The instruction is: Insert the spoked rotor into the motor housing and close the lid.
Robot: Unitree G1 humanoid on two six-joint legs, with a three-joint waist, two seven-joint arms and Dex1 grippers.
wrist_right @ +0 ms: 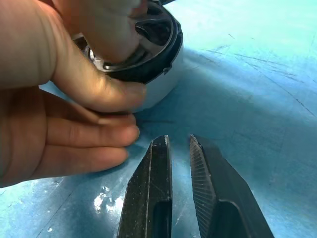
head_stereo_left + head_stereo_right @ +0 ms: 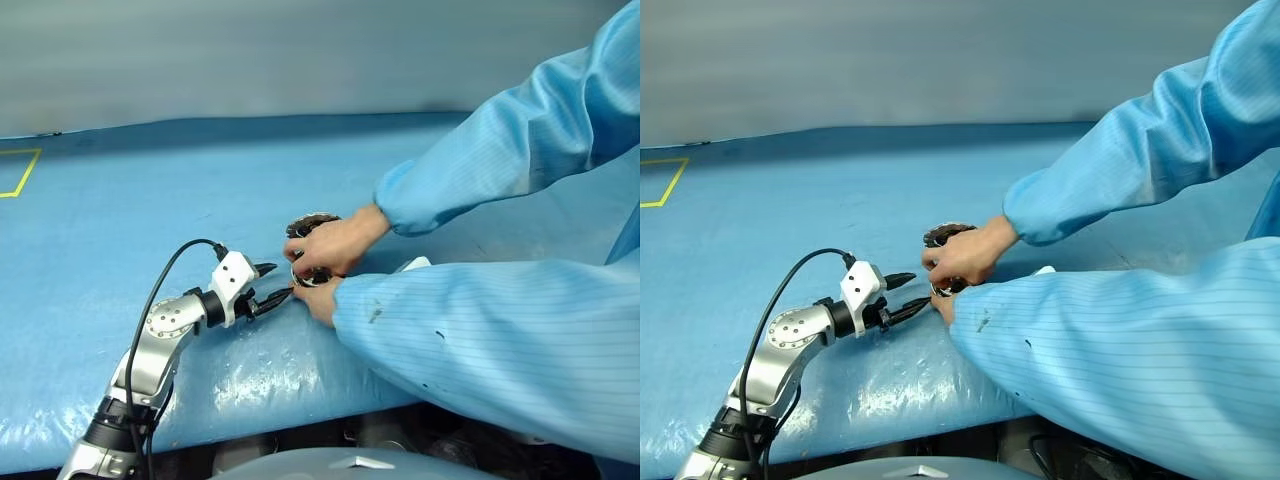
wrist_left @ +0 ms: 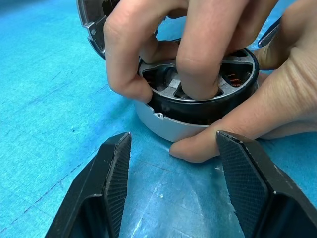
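Observation:
The motor housing [image 3: 159,125], a silver cup, stands on the blue table with the dark spoked rotor [image 3: 208,108] sitting in its top; copper windings show through the gaps. A person's hands [image 2: 335,245] are on both: fingers press the rotor's hub while the other hand steadies the housing's side. The lid [image 2: 312,222], toothed face showing, lies just behind the hands. My left gripper [image 2: 275,285] is open and empty, its fingers pointing at the housing from a short way off. In the right wrist view my right gripper [image 1: 177,141] has its fingers nearly together, holding nothing, close to the hand and housing.
The person's blue sleeves [image 2: 480,330] cross the right half of the table. A small white thing [image 2: 415,265] pokes out by the near sleeve. A yellow tape outline [image 2: 20,172] marks the far left. The table's front edge [image 2: 250,420] runs below my left arm.

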